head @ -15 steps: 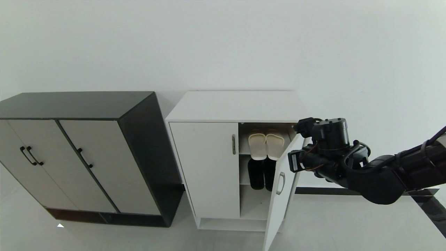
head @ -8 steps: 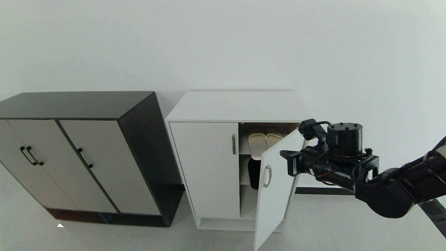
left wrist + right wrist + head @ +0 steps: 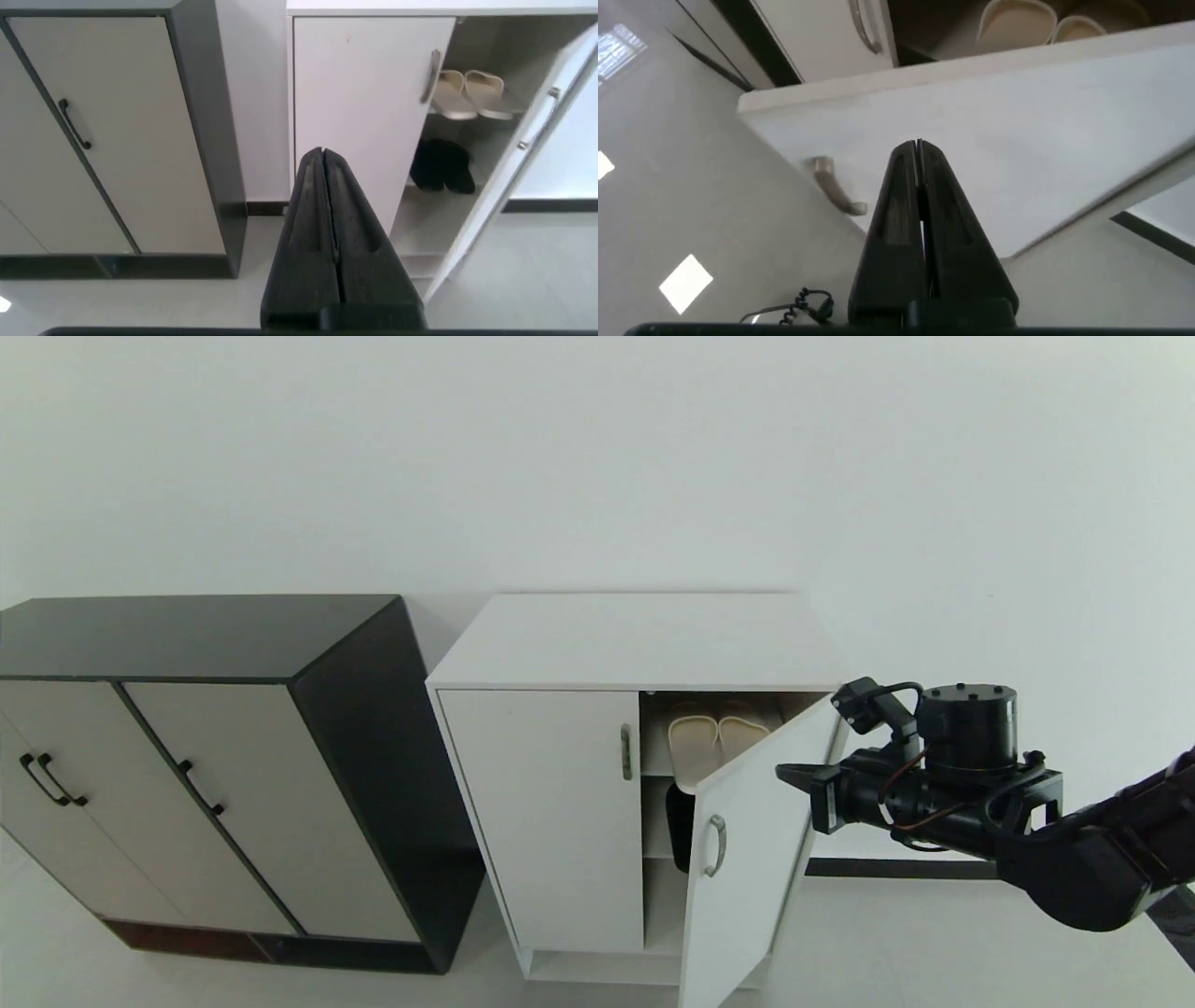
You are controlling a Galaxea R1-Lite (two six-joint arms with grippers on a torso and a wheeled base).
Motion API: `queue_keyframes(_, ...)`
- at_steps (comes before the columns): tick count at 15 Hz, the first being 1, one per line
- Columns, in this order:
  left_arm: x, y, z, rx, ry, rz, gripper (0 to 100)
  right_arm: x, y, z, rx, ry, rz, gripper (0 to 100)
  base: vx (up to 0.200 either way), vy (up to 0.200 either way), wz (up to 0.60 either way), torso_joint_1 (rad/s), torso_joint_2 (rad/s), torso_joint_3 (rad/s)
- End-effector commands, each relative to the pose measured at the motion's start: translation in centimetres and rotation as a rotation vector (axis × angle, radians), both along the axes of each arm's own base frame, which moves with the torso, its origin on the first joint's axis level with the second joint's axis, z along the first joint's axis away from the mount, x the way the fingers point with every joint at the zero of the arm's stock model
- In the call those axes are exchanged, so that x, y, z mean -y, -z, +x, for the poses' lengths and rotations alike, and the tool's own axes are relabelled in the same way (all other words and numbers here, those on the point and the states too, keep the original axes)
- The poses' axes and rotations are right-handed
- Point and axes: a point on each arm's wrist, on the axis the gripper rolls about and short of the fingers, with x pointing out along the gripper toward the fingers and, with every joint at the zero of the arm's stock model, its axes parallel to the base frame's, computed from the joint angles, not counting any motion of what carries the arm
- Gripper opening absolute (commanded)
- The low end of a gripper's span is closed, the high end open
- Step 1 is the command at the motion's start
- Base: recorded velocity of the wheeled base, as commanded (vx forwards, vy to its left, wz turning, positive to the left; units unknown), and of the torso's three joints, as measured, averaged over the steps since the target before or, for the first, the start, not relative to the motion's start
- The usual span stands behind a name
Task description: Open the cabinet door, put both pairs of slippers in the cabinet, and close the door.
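Observation:
The white cabinet (image 3: 635,639) has its left door shut and its right door (image 3: 747,840) standing partly ajar. A cream pair of slippers (image 3: 714,737) lies on the top shelf, and a black pair (image 3: 680,831) sits on the shelf below, mostly hidden by the door. My right gripper (image 3: 786,771) is shut with its tip against the door's outer face, above the handle (image 3: 717,845). The right wrist view shows that gripper (image 3: 920,149) right at the door panel (image 3: 1018,159). My left gripper (image 3: 323,159) is shut on nothing, held back from the cabinet front.
A dark cabinet (image 3: 187,644) with three grey doors stands just left of the white one. A black strip (image 3: 896,868) runs along the floor by the wall at the right. Bare floor lies in front of both cabinets.
The right door has swung from further open towards shut, with my right gripper following it. The head camera has also shifted, so both cabinets sit lower in the picture.

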Motion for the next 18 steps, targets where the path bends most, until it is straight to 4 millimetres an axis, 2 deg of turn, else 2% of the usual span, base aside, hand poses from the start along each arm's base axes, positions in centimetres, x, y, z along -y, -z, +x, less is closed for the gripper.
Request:
queue_keyframes(1, 0.0, 0.0, 0.0, -0.001, -0.001, 0.000, 0, -0.2, 0.6, 0.4, -0.010, 0.001, -0.005, 0, 0.000, 0.000, 0.00, 0.000, 0.00, 0.000)
queue_keyframes(4, 0.0, 0.0, 0.0, -0.001, -0.001, 0.001, 0, -0.7, 0.5, 1.3, 0.005, -0.004, 0.002, 0, 0.000, 0.000, 0.00, 0.000, 0.00, 0.000)
queue_keyframes(9, 0.0, 0.0, 0.0, -0.001, 0.003, 0.001, 0, -1.0, 2.4, 3.1, -0.028, 0.009, -0.012, 0, 0.000, 0.000, 0.00, 0.000, 0.00, 0.000)
queue_keyframes(16, 0.0, 0.0, 0.0, -0.001, 0.001, 0.001, 0, -1.1, 3.1, 5.4, 0.003, 0.033, 0.006, 0, 0.000, 0.000, 0.00, 0.000, 0.00, 0.000)
queue_keyframes(18, 0.0, 0.0, 0.0, -0.001, 0.003, 0.000, 0, -1.1, 3.6, 6.6, 0.011, 0.044, 0.009, 0, 0.000, 0.000, 0.00, 0.000, 0.00, 0.000)
